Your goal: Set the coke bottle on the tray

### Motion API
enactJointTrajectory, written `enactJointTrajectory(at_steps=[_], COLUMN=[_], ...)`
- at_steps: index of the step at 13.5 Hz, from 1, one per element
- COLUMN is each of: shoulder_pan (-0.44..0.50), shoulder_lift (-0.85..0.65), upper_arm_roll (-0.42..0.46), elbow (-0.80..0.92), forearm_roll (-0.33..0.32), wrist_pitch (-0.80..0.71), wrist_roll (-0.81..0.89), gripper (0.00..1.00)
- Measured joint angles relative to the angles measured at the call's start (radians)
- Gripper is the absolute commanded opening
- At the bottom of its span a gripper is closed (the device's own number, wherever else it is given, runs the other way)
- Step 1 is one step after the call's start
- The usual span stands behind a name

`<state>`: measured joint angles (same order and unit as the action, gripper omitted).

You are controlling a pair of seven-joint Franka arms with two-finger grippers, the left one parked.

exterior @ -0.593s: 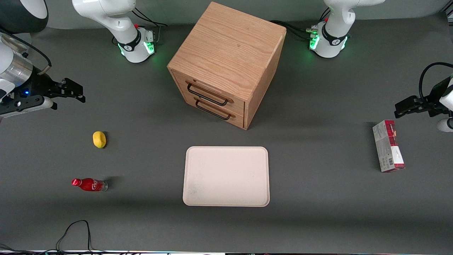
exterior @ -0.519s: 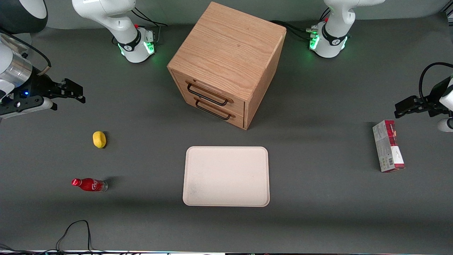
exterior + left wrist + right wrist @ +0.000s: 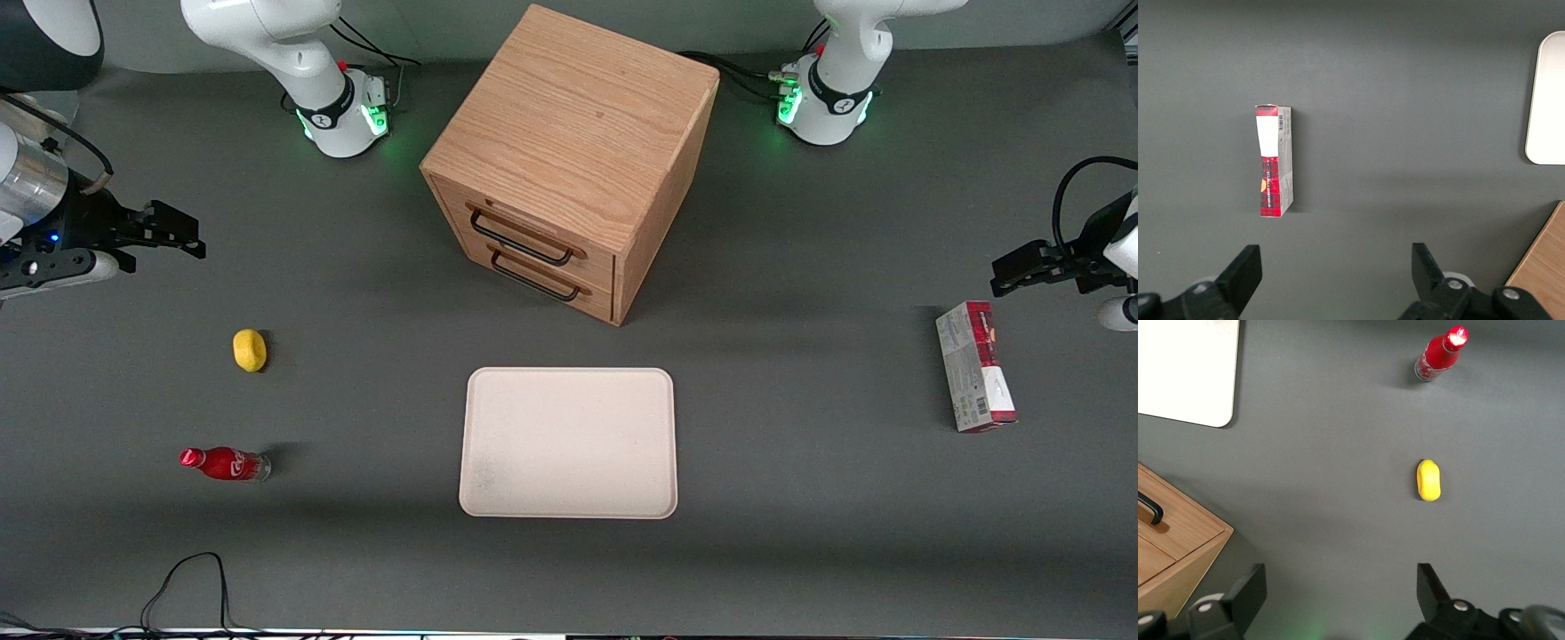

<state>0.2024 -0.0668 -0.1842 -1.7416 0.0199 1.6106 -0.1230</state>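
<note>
The coke bottle (image 3: 224, 463), small and red with a red cap, is on the grey table toward the working arm's end, nearer the front camera than the lemon. It also shows in the right wrist view (image 3: 1441, 353). The cream tray (image 3: 569, 442) lies flat in front of the wooden drawer cabinet, well apart from the bottle; one corner shows in the right wrist view (image 3: 1185, 367). My right gripper (image 3: 182, 236) hangs above the table, farther from the front camera than the lemon and bottle. It is open and empty (image 3: 1340, 580).
A yellow lemon (image 3: 250, 349) lies between gripper and bottle. A wooden two-drawer cabinet (image 3: 569, 160) stands mid-table. A red-and-grey carton (image 3: 975, 365) lies toward the parked arm's end. A black cable (image 3: 187, 578) loops near the front edge.
My right gripper has drifted slightly toward the working arm's end of the table. The bottle, lemon and tray have not moved.
</note>
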Motion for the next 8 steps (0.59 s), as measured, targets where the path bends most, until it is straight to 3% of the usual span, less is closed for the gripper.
enactJointTrajectory(at_steps=[8], shoulder_pan=[0.0], shoulder_lift=[0.003], upper_arm_roll=[-0.001], elbow=[0.021], forearm_roll=[-0.001], wrist_pitch=[-0.026], wrist_roll=[0.002], gripper=[1.0])
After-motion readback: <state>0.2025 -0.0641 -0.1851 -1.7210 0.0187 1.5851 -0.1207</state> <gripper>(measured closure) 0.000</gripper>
